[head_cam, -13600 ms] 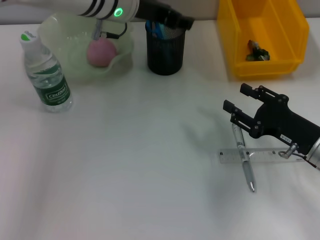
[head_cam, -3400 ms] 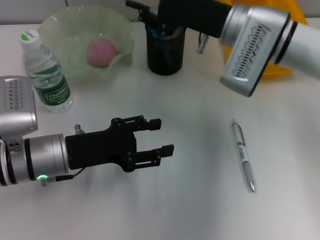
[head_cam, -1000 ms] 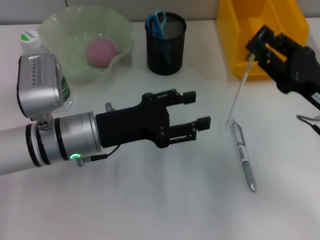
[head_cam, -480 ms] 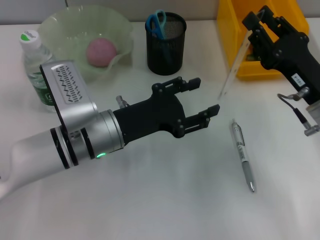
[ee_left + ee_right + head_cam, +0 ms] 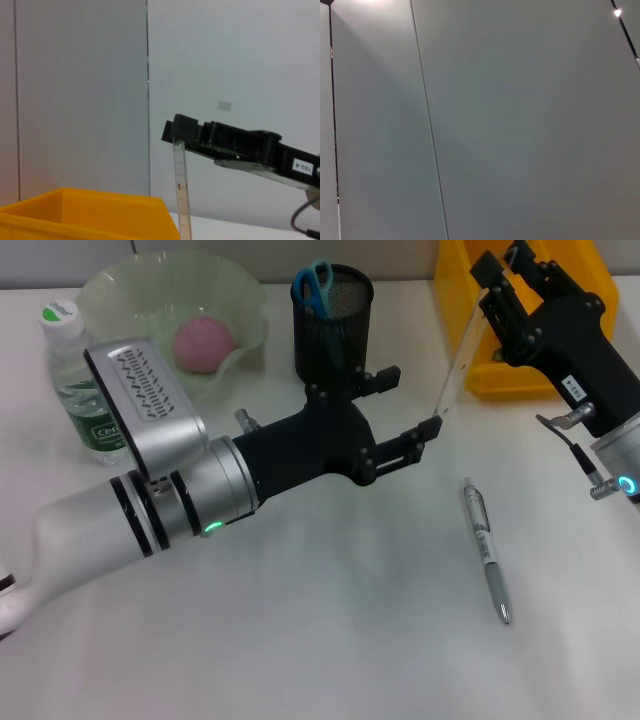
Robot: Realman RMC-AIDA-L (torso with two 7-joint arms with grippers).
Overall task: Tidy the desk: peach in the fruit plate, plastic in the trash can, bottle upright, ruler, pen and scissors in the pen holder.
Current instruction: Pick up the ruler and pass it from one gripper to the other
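Note:
My right gripper [image 5: 497, 275] is shut on the top end of the transparent ruler [image 5: 460, 355] and holds it in the air in front of the yellow trash can [image 5: 452, 280]. The ruler hangs tilted, with its low end by a fingertip [image 5: 430, 426] of my open left gripper [image 5: 408, 400]. In the left wrist view the ruler [image 5: 181, 190] hangs from the right gripper [image 5: 176, 134]. The pen [image 5: 487, 545] lies on the desk [image 5: 330, 620]. The scissors [image 5: 317, 282] stand in the pen holder [image 5: 335, 345]. The peach [image 5: 203, 342] is in the fruit plate [image 5: 130, 290]. The bottle [image 5: 75, 365] stands upright. The plastic is hidden.
My left arm [image 5: 170, 490] stretches across the middle of the desk, in front of the pen holder. The right arm [image 5: 590, 360] covers much of the trash can. In the left wrist view the trash can's rim [image 5: 90, 210] shows. The right wrist view shows only a grey wall.
My left gripper has moved to the right, up to the ruler's low end. My right gripper has risen with the ruler.

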